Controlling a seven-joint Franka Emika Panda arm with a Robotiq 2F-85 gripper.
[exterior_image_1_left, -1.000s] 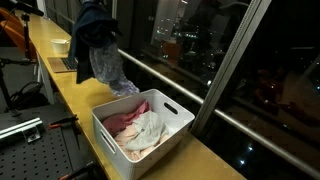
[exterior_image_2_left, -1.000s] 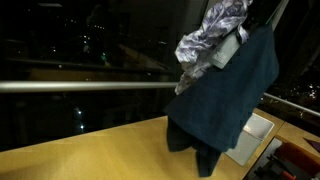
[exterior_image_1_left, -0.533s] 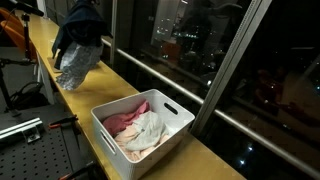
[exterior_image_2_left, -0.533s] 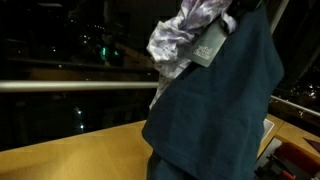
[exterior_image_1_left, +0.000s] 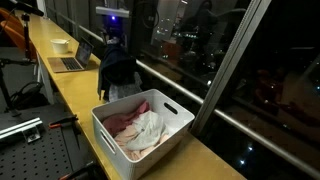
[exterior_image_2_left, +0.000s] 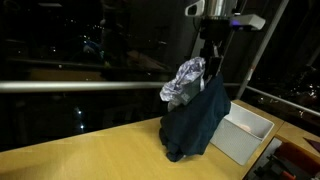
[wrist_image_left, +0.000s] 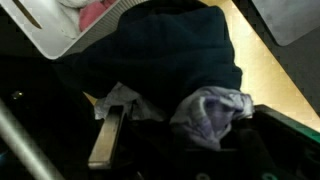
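Note:
My gripper is shut on a dark blue garment bunched together with a pale grey-lilac patterned cloth. Both hang from the jaws just beside the far end of a white plastic basket. The garment's lower end touches or nearly touches the wooden counter. In the wrist view the dark garment fills the middle, the patterned cloth is bunched close to the jaws, and a bare gripper finger shows on the left.
The basket holds pink clothing and white clothing. An open laptop and a white bowl sit farther along the counter. A metal rail and dark windows run along one side of the counter.
The arm has swung the held cloths back along the counter toward the basket and lowered them; they now hang next to the basket. The grip has stayed shut.

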